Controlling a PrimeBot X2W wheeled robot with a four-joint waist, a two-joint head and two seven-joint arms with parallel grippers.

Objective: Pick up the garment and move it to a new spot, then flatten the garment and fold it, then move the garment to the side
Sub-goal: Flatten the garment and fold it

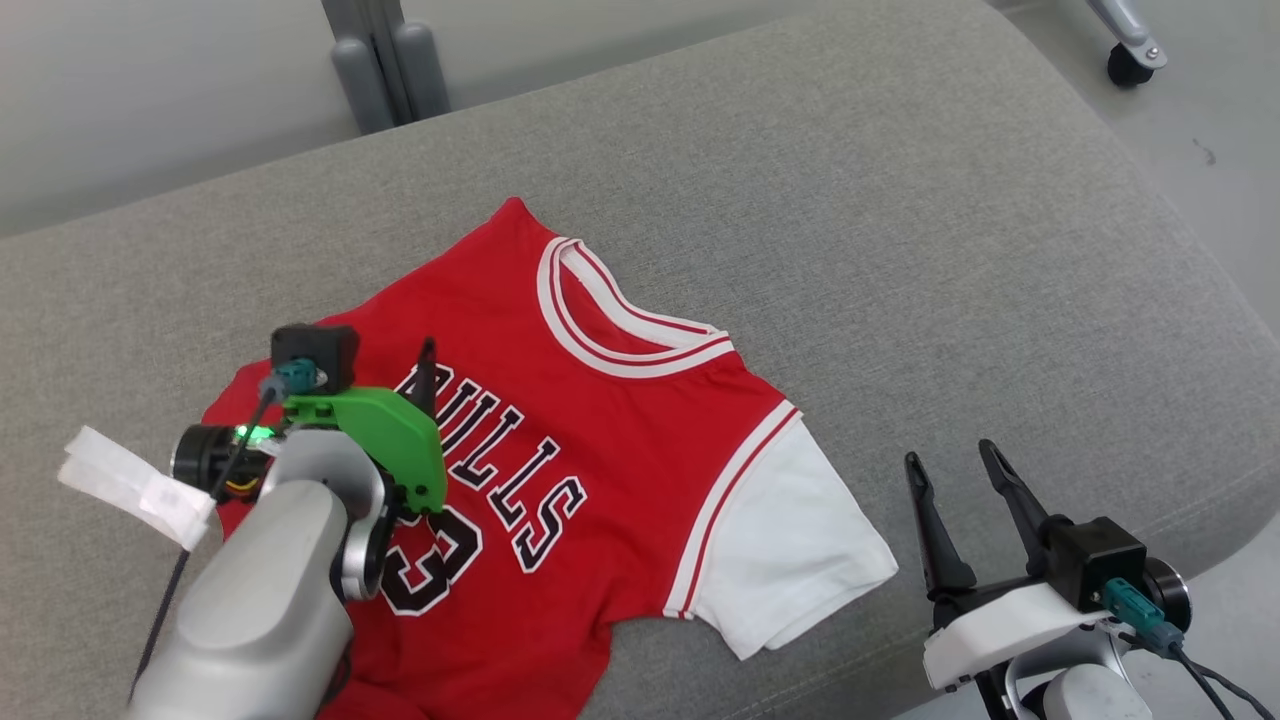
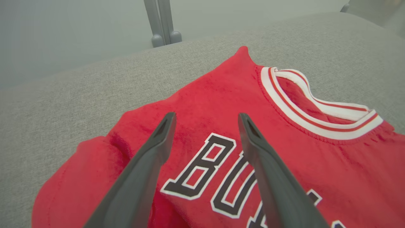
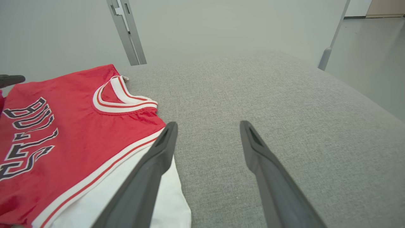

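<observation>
Now, in the left wrist view your left gripper (image 2: 205, 117) hangs with its two dark fingers spread wide and empty just above the red short-sleeved basketball jersey with black-and-white lettering (image 2: 221, 91), over its first letters. The cloth toward the left edge of the grey woven fabric cushion (image 2: 79, 91) looks doubled under and rumpled. In the right wrist view your right gripper (image 3: 207, 125) is equally wide and holds nothing, with the jersey's white sleeve (image 3: 177, 202) just beside one finger. From the head view the jersey lies face up on the cushion's near left part, its lower part reaching toward the near edge. Flattening looks like the step in hand: pinch only the top layer at that tucked left side, draw it outward low and slow, and avoid dragging the red-and-white striped collar (image 1: 620, 358).
</observation>
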